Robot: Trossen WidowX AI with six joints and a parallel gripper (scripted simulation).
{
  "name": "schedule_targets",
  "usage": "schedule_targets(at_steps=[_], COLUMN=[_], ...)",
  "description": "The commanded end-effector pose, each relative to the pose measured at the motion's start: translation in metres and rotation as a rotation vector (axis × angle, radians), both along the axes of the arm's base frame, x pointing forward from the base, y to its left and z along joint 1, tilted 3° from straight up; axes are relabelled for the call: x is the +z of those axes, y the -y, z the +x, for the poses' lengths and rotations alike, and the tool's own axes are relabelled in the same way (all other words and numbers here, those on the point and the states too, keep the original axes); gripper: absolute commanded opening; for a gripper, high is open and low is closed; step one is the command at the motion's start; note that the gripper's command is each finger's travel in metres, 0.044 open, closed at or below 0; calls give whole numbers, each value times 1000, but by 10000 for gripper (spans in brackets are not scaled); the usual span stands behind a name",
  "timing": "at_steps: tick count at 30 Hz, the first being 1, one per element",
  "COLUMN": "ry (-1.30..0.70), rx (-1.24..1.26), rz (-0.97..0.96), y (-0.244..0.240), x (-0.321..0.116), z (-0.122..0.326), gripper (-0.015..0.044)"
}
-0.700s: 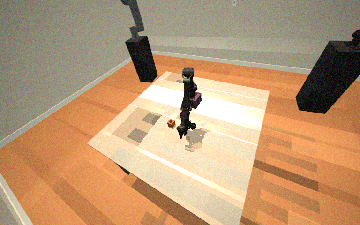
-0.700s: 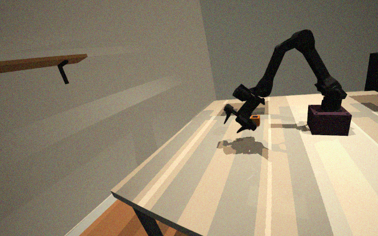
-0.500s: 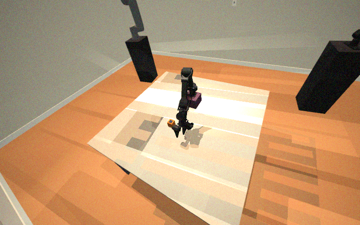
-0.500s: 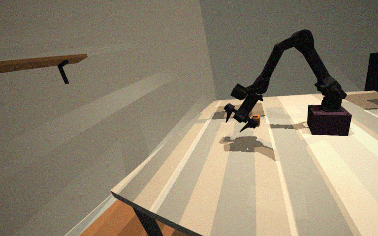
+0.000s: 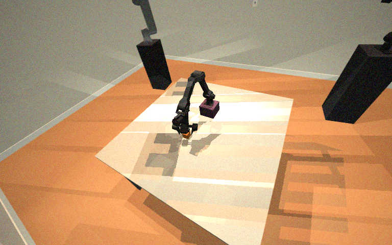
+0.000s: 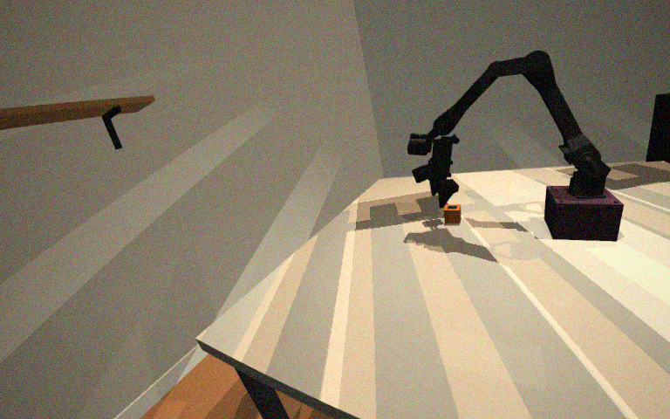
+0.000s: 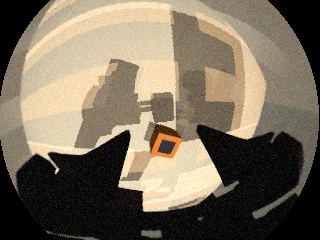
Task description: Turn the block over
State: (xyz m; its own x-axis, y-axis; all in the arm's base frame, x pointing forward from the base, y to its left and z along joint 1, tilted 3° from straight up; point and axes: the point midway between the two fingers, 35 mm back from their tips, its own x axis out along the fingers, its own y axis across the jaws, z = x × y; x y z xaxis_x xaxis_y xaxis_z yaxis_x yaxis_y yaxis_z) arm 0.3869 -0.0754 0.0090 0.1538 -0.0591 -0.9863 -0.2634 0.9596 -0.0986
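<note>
The block is a small orange cube resting on the table. One face carries a dark blue square mark. In the wrist view this marked face is turned up toward the camera; in the exterior view the dark mark shows on the top of the block, so the views agree that the marked face points upward.

The block sits directly below the claw, between the lines of the two fingers and nearer the fingertips than the palm. It is not touched by either finger. In the top view the block shows just under the claw, partly covered by it.

The claw is spread to full width and holds nothing. It points straight down at the table, with its tips just above the top of the block. In the wrist view the two dark fingers stand well apart on either side of the block.

Behind the claw, the arm rises to a high elbow and descends to a dark purple base standing on the table, well apart from the block. Shadows of the arm fall on the table beside and in front of the claw.
</note>
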Motion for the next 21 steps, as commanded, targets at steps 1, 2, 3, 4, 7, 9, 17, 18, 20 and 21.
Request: schedule_targets(at_steps=[1,2,3,4,7,9,17,18,20,21], ry=[-152,-152,-152,-152,-152,-152,-153,-153,-153,-153], rx=[-427,-427,-427,-427,-427,-427,-427,-427,-427,-427], rz=[93,93,93,93,93,93,94,94,94,94], y=[27,27,27,27,27,27,26,26,26,26], x=[31,31,31,31,31,31,-4,-4,-6,-11], z=[-40,-40,-40,-40,-40,-40,-42,-42,-42,-42], gripper=[440,440,440,440,440,440,440,440,440,440])
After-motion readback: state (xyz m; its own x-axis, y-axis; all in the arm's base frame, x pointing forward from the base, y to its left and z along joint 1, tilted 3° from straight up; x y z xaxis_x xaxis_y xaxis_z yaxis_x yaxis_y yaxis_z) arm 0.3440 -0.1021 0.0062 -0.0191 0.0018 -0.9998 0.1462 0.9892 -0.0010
